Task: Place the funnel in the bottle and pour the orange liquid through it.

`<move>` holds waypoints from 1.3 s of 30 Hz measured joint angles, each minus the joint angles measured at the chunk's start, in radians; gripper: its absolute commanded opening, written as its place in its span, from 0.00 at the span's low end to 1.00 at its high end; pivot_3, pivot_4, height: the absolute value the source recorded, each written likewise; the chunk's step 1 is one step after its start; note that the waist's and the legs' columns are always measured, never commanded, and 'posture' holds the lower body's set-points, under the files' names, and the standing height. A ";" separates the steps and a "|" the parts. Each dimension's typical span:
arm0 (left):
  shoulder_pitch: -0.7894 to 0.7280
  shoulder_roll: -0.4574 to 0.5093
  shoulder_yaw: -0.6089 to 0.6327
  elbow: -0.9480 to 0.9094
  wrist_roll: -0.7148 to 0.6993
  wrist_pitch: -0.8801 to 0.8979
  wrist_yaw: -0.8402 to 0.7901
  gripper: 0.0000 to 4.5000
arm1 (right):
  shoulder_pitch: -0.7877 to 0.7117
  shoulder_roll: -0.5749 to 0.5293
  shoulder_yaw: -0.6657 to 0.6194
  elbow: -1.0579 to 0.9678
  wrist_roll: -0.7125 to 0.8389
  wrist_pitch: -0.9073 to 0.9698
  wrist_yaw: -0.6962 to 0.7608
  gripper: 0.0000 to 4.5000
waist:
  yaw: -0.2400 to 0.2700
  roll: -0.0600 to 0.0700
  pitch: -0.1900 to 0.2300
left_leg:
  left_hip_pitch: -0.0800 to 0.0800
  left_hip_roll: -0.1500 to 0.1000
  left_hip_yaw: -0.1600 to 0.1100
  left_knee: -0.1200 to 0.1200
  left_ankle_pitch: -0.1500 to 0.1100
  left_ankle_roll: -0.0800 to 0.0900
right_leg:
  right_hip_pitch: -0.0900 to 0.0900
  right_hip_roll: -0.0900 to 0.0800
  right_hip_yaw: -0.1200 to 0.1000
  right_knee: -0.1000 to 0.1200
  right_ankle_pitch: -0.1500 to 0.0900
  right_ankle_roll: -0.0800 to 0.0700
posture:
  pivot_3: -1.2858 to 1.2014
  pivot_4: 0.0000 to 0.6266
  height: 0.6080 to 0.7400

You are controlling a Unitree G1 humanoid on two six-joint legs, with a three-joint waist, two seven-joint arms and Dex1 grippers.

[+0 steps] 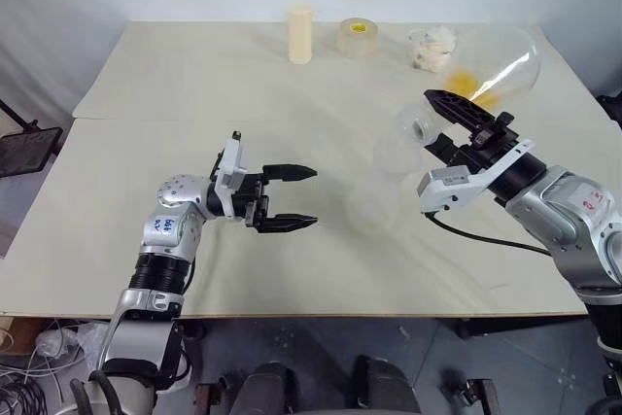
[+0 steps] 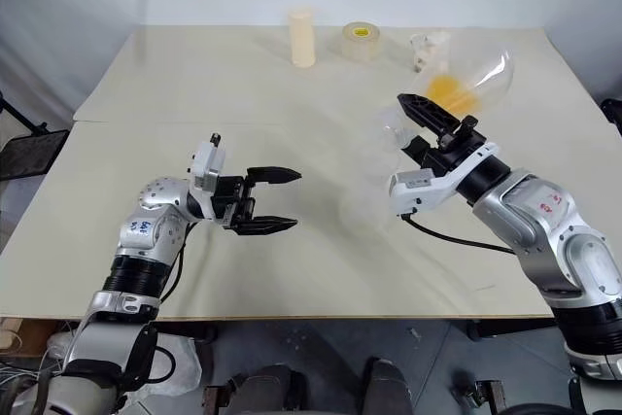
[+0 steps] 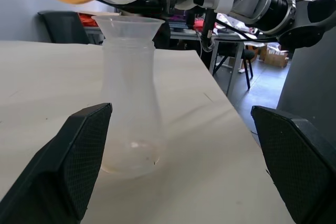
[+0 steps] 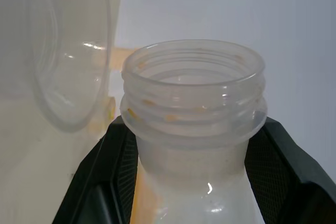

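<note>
I am clamping my right gripper (image 4: 189, 182) around the threaded neck of a clear jug (image 1: 486, 70), tipping it so that the orange liquid (image 1: 465, 82) is pooling along its lower side, in the upper right of the head view. The jug's open mouth is hanging just above the funnel (image 3: 127, 23), which is already sitting in the neck of the bottle (image 3: 128, 108); the bottle is standing upright on the table (image 1: 194, 94), centre right of the head view and left of centre in my left wrist view. I am holding the jug by its neck because, I judge, that lets a wrist roll steer the mouth over the funnel's rim. My left gripper (image 1: 290, 199) is hovering left of centre, jaws wide apart and aimed at the bottle, clamped on nothing, probably waiting to steady it. No liquid seems to have reached the funnel yet.
</note>
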State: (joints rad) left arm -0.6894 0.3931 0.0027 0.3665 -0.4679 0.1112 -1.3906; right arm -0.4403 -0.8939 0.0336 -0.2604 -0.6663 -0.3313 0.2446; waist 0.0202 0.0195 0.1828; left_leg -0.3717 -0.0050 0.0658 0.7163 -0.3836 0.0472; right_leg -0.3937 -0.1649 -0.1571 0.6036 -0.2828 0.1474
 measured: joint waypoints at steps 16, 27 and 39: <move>0.059 0.012 0.064 -0.059 -0.041 0.021 0.029 1.00 | -0.006 -0.007 -0.010 0.030 -0.081 -0.084 -0.041 0.54 | 0.000 0.000 0.000 | 0.000 0.000 0.000 0.000 0.000 0.000 | 0.000 0.000 0.000 0.000 0.000 0.000 | 0.52 0.24 1.00; 0.060 0.012 0.064 -0.084 -0.042 0.042 0.033 1.00 | -0.050 -0.013 -0.010 0.075 -0.115 -0.113 -0.068 0.54 | -0.001 0.000 0.000 | 0.000 0.001 0.000 0.000 0.000 0.000 | 0.000 0.000 0.000 0.000 0.000 0.000 | 0.52 0.24 1.00; 0.059 0.008 0.062 -0.084 -0.042 0.054 0.037 1.00 | -0.087 -0.020 -0.008 0.135 -0.158 -0.172 -0.109 0.54 | -0.002 0.000 0.000 | 0.000 0.001 0.000 0.000 0.000 0.000 | 0.000 0.000 0.000 0.000 0.000 0.000 | 0.52 0.24 1.00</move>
State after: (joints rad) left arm -0.6300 0.4015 0.0646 0.2829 -0.5095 0.1656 -1.3541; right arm -0.5272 -0.9141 0.0257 -0.1251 -0.8240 -0.5029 0.1355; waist 0.0177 0.0194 0.1829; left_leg -0.3717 -0.0044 0.0654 0.7160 -0.3836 0.0472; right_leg -0.3937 -0.1649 -0.1569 0.6035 -0.2828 0.1473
